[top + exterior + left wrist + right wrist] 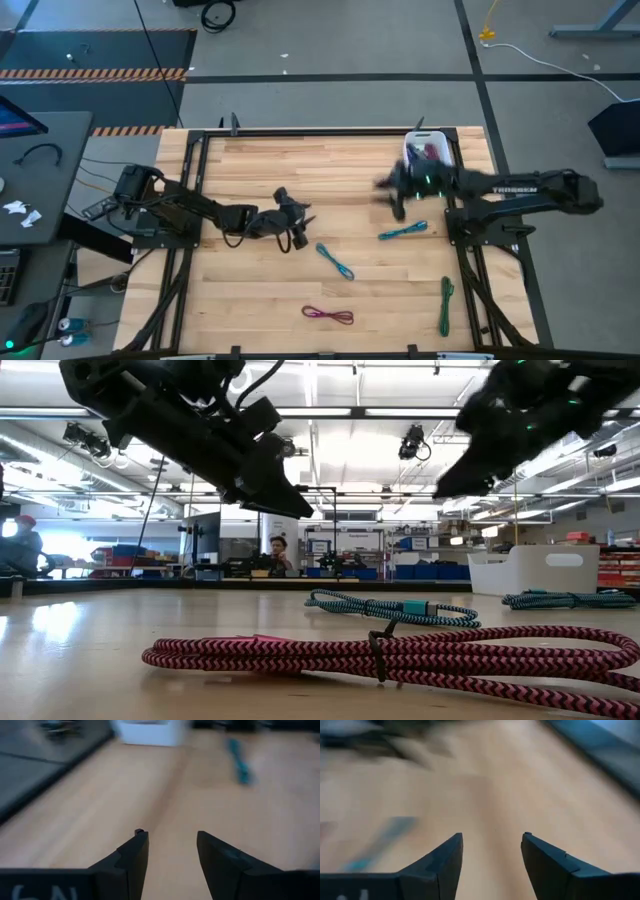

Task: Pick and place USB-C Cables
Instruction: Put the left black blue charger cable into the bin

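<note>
Four cables lie flat on the wooden table: teal (pixel 403 232), light blue (pixel 335 260), magenta (pixel 328 315) and green (pixel 445 305). More cables lie inside the white bin (pixel 445 150) at the table's far right. My left gripper (pixel 297 228) is open and hovers over bare wood near the table's middle, left of the light blue cable. My right gripper (pixel 392 195) is also open, blurred, and stands above the table just in front of the bin, beyond the teal cable. The left wrist view (pixel 172 840) shows bare wood between the fingers, with the teal cable (pixel 239 762) farther off. In the low view the magenta cable (pixel 400 660) is nearest.
Black frame rails (pixel 190 200) run along the table's left and right sides. A grey side desk (pixel 40 170) stands left of the table. Bare wood lies across the far left and near left of the table. A person (pixel 277 552) sits in the room beyond.
</note>
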